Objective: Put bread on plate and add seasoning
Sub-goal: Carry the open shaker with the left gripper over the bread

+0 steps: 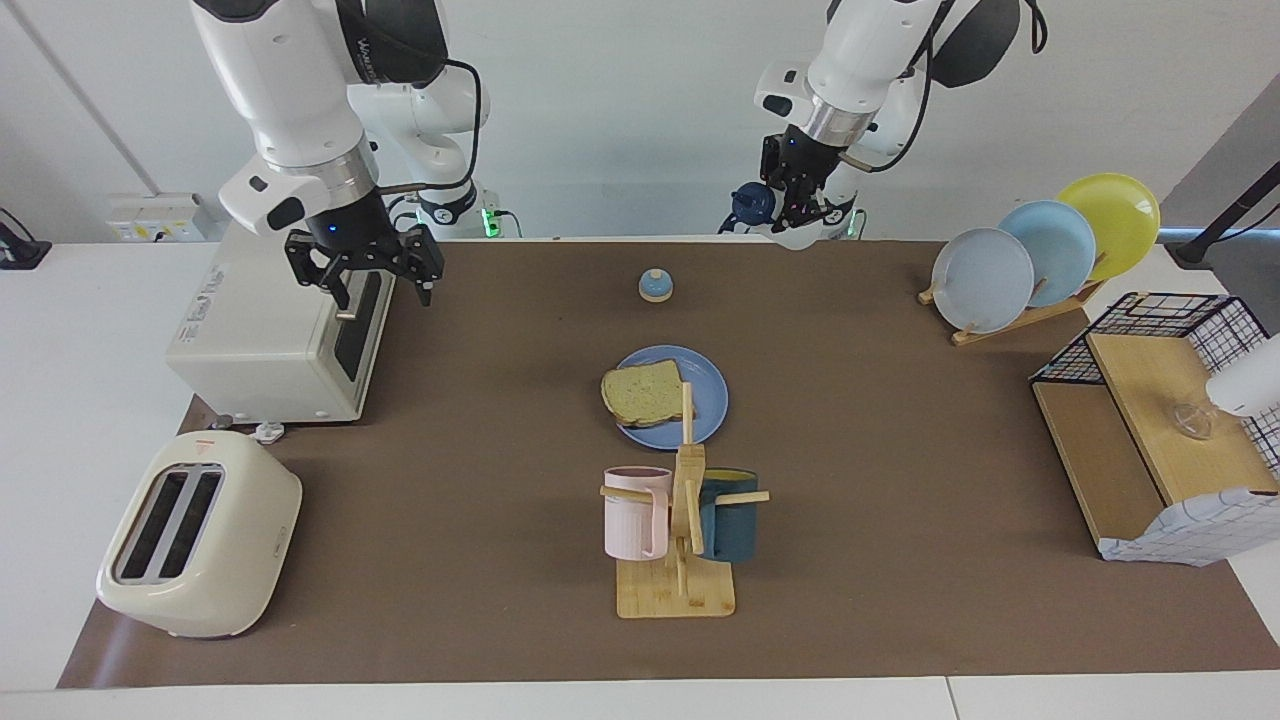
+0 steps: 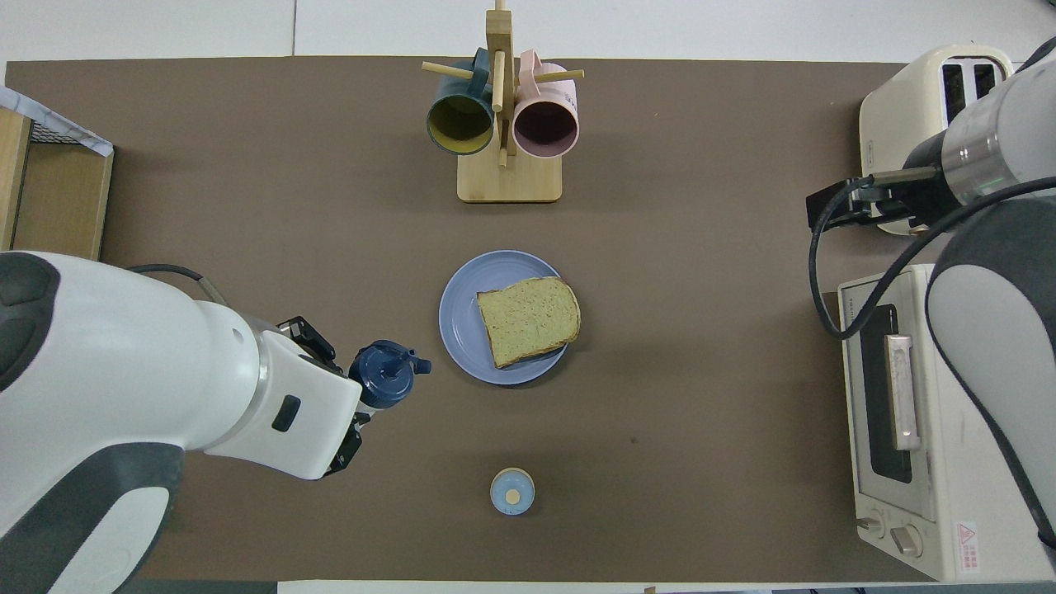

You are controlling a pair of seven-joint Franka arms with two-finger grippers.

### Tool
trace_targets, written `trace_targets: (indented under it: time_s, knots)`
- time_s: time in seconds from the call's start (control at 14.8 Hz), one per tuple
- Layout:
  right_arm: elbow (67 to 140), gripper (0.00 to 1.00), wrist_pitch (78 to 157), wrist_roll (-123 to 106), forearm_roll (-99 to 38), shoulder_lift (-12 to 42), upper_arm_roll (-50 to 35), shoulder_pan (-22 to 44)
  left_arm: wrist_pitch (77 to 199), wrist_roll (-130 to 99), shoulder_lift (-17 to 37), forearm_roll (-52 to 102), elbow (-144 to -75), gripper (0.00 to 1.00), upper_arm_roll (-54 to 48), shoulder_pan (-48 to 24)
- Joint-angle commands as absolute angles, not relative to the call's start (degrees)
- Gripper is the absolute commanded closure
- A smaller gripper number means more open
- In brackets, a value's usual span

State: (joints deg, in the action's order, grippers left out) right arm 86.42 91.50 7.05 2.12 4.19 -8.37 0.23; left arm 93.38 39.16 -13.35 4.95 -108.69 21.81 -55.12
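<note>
The bread lies flat on the blue plate in the middle of the mat, its edge overhanging the rim toward the right arm's end. My left gripper is shut on the seasoning, a white bottle with a navy cap. It is held tilted in the air over the mat on the left arm's side, apart from the plate. My right gripper hangs open and empty over the toaster oven.
A blue-domed bell sits between the plate and the robots. A wooden mug rack with two mugs stands just past the plate. A cream toaster, a plate rack and a wire-and-wood shelf line the ends.
</note>
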Motion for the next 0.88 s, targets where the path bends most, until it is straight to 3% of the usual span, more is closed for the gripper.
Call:
trace_targets:
  time_s: [0.0, 0.2, 0.47, 0.68, 0.81]
  knots:
    - [85.6, 0.0, 89.4, 6.5, 3.5, 4.3, -9.1, -2.1, 91.1, 37.5, -9.9, 2.5, -104.6, 0.79, 21.0, -55.3]
    - [91.2, 0.0, 89.3, 3.7, 3.2, 1.4, -9.1, -6.7, 88.0, 36.8, -5.1, 0.4, -99.8, 0.8, 20.5, -55.5]
    - [93.4, 0.0, 89.7, 0.1, 3.0, -0.5, -1.5, -0.1, 86.6, 36.6, -4.0, -5.3, -99.3, 0.81, 20.0, -55.9]
    - [98.2, 0.0, 89.8, 0.2, 3.0, -3.4, -1.0, 0.4, 86.7, 36.5, -1.9, -8.3, -99.1, 0.81, 19.6, -56.0]
    - [97.7, 0.0, 89.6, 0.2, 2.9, -2.7, -0.4, 0.2, 86.7, 35.6, 1.1, -9.4, -97.2, 0.82, 18.9, -56.0]
